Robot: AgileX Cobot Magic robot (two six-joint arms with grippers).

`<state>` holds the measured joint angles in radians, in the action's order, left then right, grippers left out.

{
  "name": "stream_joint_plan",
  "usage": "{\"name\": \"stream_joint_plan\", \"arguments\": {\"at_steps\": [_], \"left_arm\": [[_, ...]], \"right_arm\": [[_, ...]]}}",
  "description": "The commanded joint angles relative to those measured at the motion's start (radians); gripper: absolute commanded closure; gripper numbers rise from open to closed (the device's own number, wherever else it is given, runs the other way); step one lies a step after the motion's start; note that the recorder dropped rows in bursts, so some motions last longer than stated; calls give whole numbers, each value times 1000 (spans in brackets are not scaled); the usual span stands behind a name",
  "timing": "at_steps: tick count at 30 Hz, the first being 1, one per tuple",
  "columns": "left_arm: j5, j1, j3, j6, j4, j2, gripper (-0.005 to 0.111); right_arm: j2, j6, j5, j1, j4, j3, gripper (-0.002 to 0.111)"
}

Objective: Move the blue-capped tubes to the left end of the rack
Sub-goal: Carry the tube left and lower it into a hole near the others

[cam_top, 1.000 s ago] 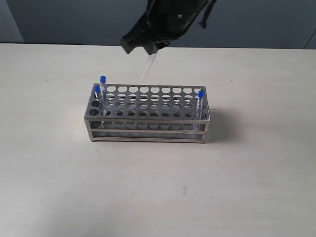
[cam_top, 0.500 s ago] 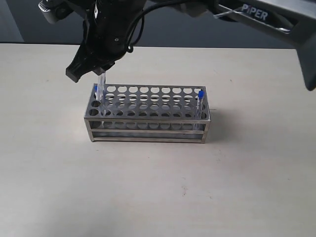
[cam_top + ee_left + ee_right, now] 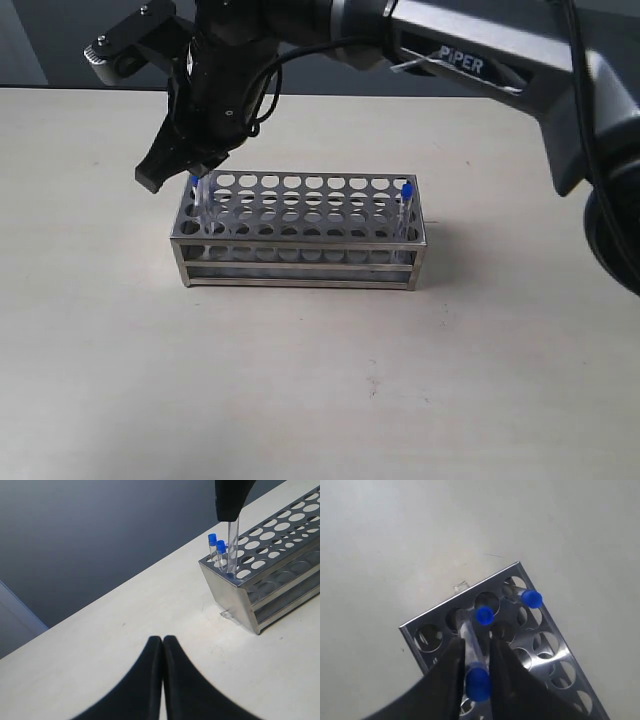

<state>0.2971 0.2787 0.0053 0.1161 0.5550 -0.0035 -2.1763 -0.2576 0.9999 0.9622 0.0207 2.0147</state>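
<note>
The right gripper (image 3: 190, 172), on a black arm (image 3: 470, 70) marked PIPER that crossed the middle of the scene, was clamped on a clear held tube (image 3: 471, 650) near its blue cap. It held the tube nearly upright over the 9 o'clock end of the rack (image 3: 300, 235). The tube's lower end met a hole in the end row of the punched top plate; how deep it sat could not be told. Just beside it, two blue-capped tubes (image 3: 216, 547) stood in holes at that same end, close together but not touching. A fourth tube (image 3: 406, 200) stood alone at the 3 o'clock end, well apart from the others. The silver rack sat on a pale table (image 3: 300, 400), a little toward 12 o'clock from its centre in the exterior view. The left gripper (image 3: 162, 640) hung above bare tabletop short of the rack, its black fingers pressed together with nothing between them.
</note>
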Motion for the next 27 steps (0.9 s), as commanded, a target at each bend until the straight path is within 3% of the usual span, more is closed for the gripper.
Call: {"name": "stream_joint_plan", "arguments": {"at_steps": [1,27], "left_arm": [[-6,4,-5,5,0,3,106],[-6,4,-5,5,0,3,106]], "right_arm": [[-6,-5,-51,-2,15,7,109],[-87,-5,-108,-2,119,7,109]]}}
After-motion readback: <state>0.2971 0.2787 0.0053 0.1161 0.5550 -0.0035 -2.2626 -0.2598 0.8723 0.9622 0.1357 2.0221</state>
